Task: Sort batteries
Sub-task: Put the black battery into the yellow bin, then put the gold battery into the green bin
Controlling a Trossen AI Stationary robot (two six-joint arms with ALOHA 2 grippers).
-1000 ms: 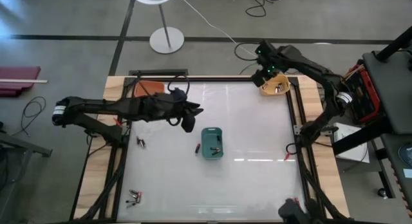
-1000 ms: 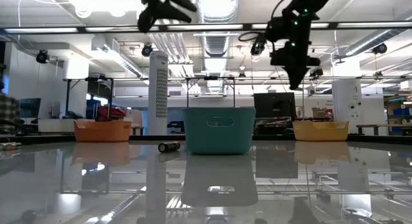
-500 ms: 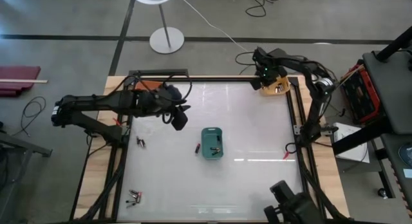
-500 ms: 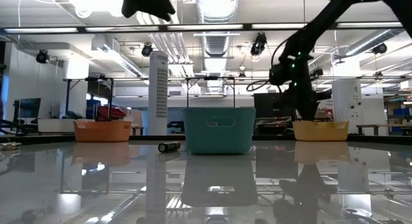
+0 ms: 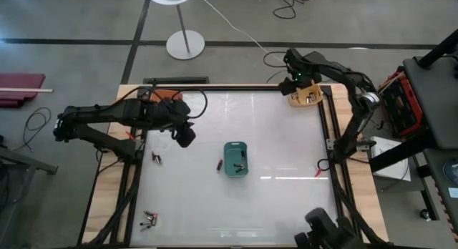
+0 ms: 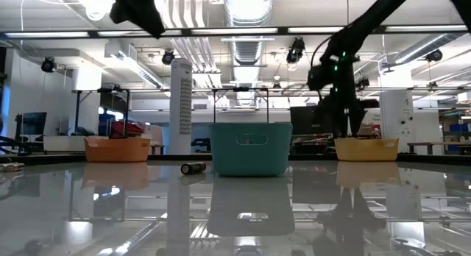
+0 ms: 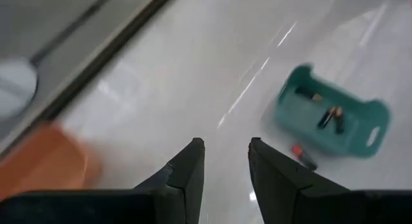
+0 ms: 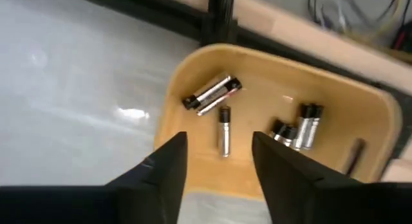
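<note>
My right gripper (image 8: 219, 143) (image 5: 297, 83) hangs open over the yellow bin (image 8: 193, 63) (image 5: 305, 99) at the table's far right corner. Several silvery and dark batteries (image 8: 211, 94) lie on the bin's floor, clear of the fingers. My left gripper (image 7: 225, 147) (image 5: 184, 134) is open with nothing in it, high above the table's left half, near the orange bin (image 5: 163, 99). The teal bin (image 5: 235, 158) in the middle holds a few batteries (image 7: 331, 116). One battery (image 5: 219, 164) (image 6: 193, 168) lies on the table just left of it.
More loose batteries lie at the left (image 5: 155, 159) and the near left corner (image 5: 149, 220). A small red thing (image 5: 317, 174) lies at the right edge. The black frame rail (image 5: 325, 127) borders the table. In the low view the three bins stand in a row.
My left gripper has gone toward the table's left edge, away from the teal bin and toward the orange bin. My right gripper has come down over the yellow bin and stayed there.
</note>
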